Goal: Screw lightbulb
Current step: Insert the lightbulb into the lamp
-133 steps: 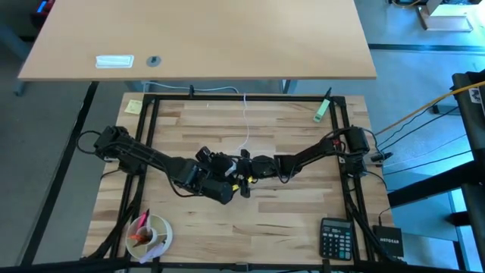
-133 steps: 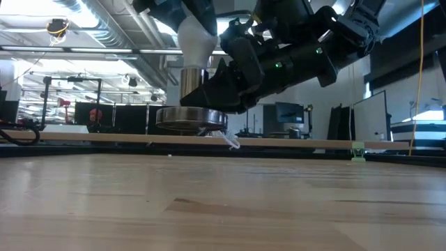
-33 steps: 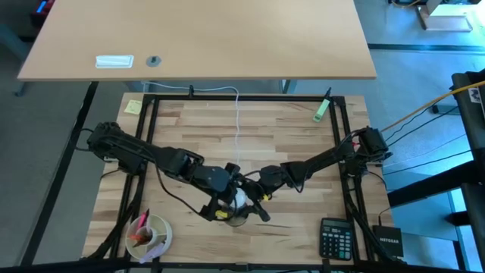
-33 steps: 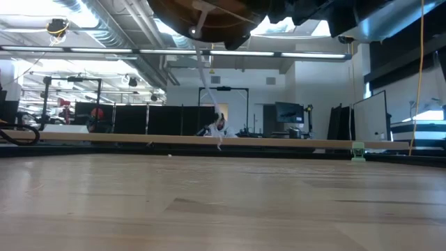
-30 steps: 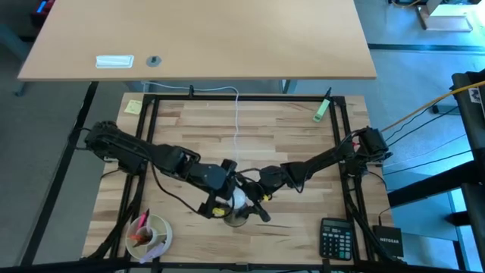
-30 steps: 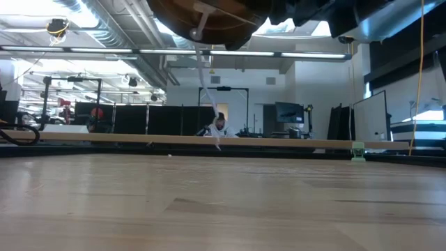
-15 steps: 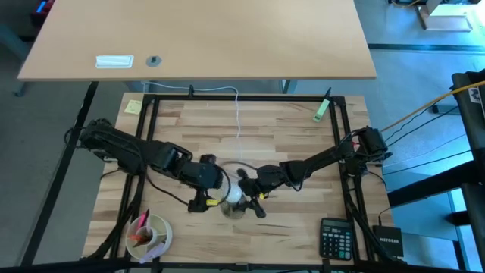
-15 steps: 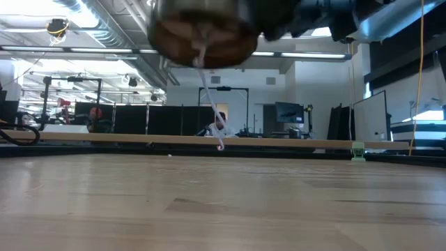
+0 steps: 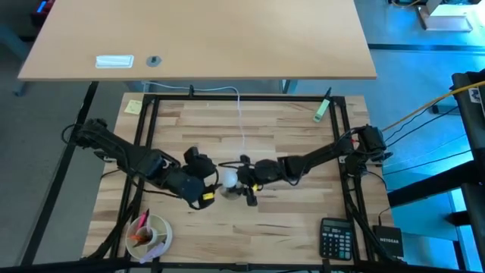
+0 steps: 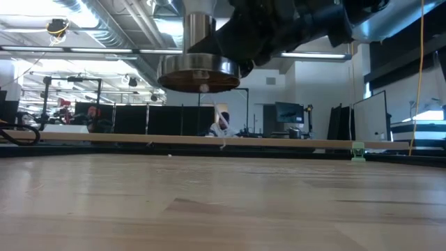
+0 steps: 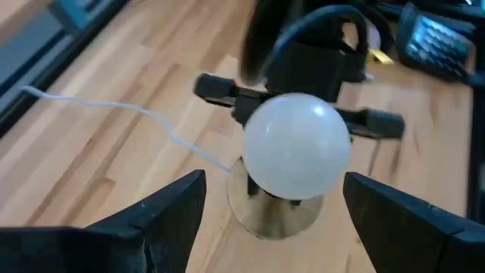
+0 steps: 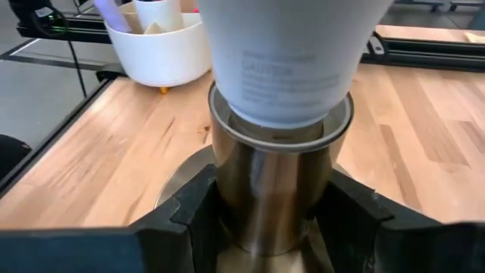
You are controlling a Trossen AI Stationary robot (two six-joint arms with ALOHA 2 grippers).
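Note:
The white frosted lightbulb (image 11: 296, 145) sits with its neck (image 12: 282, 68) in the silvery socket (image 12: 273, 189), whose round base (image 10: 198, 72) hangs level above the table. A thin white cord (image 9: 241, 125) runs from the socket toward the far edge. My right gripper (image 9: 244, 180) is shut on the socket. My left gripper (image 9: 206, 191) is open just left of the bulb; in its wrist view its fingers (image 11: 174, 205) stand apart on either side of the bulb, short of it. My right gripper pinches the socket's upright metal barrel (image 12: 261, 216) between its two fingers, below the bulb's neck and above the round base. The fingers come level from the table's right side. The socket is lifted clear of the table and stands upright, bulb on top.
A white cup (image 9: 149, 233) with small items stands at the near left corner, and shows in the right wrist view (image 12: 159, 38). A calculator (image 9: 336, 236) lies at the near right. A green item (image 9: 323, 110) lies at the far right. Black frame rails (image 9: 151, 129) edge the table.
My left gripper has come off the bulb and risen. My right gripper has lifted the socket with the bulb higher, and the socket's base, tipped before, now hangs level.

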